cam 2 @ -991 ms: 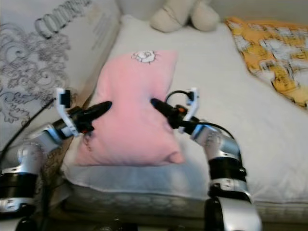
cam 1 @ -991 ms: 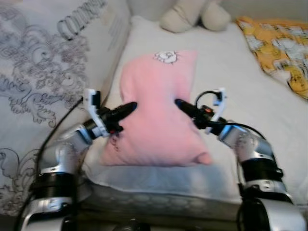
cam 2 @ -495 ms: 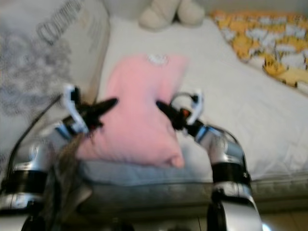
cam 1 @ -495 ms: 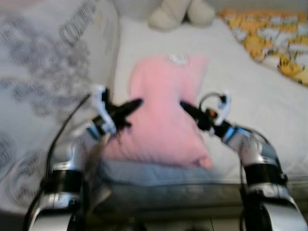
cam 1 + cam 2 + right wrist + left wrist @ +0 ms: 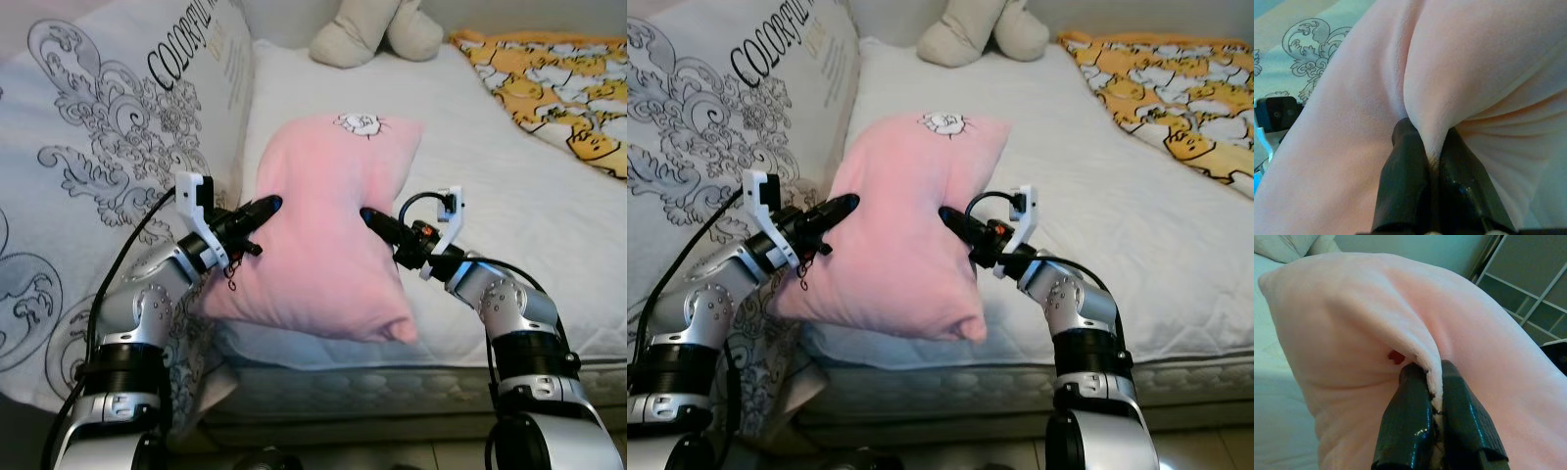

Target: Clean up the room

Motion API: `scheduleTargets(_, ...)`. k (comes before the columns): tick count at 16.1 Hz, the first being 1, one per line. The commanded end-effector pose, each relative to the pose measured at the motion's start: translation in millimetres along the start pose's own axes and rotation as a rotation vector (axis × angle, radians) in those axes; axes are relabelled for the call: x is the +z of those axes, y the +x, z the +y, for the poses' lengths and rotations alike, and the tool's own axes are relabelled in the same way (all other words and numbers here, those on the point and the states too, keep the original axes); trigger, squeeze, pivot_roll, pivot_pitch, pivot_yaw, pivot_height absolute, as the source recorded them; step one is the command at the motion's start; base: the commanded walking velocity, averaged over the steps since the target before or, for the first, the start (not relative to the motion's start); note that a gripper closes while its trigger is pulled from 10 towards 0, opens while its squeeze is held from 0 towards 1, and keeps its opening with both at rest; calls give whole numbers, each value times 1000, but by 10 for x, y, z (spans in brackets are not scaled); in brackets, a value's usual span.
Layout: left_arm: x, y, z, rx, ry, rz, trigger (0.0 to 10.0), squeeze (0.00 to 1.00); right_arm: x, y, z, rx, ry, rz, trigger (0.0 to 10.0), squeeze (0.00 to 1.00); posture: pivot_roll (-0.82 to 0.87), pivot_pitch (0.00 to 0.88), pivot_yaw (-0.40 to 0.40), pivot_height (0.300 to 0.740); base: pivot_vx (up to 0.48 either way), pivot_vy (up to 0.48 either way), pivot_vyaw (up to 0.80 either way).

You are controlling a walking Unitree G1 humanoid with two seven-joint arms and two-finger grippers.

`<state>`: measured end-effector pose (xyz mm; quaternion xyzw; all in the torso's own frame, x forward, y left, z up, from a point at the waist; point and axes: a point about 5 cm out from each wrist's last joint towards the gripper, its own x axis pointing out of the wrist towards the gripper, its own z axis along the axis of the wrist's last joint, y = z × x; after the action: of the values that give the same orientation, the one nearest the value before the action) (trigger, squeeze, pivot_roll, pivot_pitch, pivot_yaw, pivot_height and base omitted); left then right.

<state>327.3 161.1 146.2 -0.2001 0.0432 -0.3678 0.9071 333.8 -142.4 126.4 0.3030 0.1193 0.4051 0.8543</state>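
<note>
A pink pillow [image 5: 323, 245] with a small white emblem near its far end hangs over the white mattress [image 5: 490, 176], close to the bed's front edge. My left gripper [image 5: 265, 207] is shut on a fold of its left side. My right gripper [image 5: 370, 216] is shut on a fold of its right side. In the left wrist view the black fingers [image 5: 1410, 406] pinch a ridge of pink fabric [image 5: 1352, 308]. The right wrist view shows the same kind of pinch, fingers [image 5: 1405, 171] closed on pink cloth [image 5: 1474, 63].
A big white cushion with grey ornaments and lettering [image 5: 118, 147] leans at the left. A beige plush toy [image 5: 377, 29] sits at the bed's far end. A yellow patterned blanket [image 5: 558, 88] lies at the right. Grey shelving [image 5: 1528, 298] stands beyond the pillow.
The whole view has shifted and gone from blurred to sharp, so the camera moved. Both grippers keep their hold on the pillow, whose near end now seems raised off the mattress.
</note>
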Motion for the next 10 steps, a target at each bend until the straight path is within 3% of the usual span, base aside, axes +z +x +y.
scheduleTargets(1, 28, 87, -57, -29, 27, 7, 10000, 0, 67, 97, 93, 43, -42, -6, 10000, 0, -60, 0, 58, 740, 412, 0, 800)
scheduleTargets(2, 32, 90, -58, -32, 24, 5, 10000, 0, 70, 97, 86, 34, -40, -9, 10000, 0, -61, 0, 57, 740, 431, 0, 800)
scheduleTargets(6, 32, 91, -51, -30, 19, 3, 10000, 0, 87, 80, 64, 24, -14, -21, 10000, 0, -62, 0, 59, 740, 435, 0, 0)
scheduleTargets(10, -11, 103, -71, -27, 29, 11, 10000, 0, 75, 71, 65, 22, -13, -19, 10000, 0, -63, 0, 57, 740, 0, 0, 0)
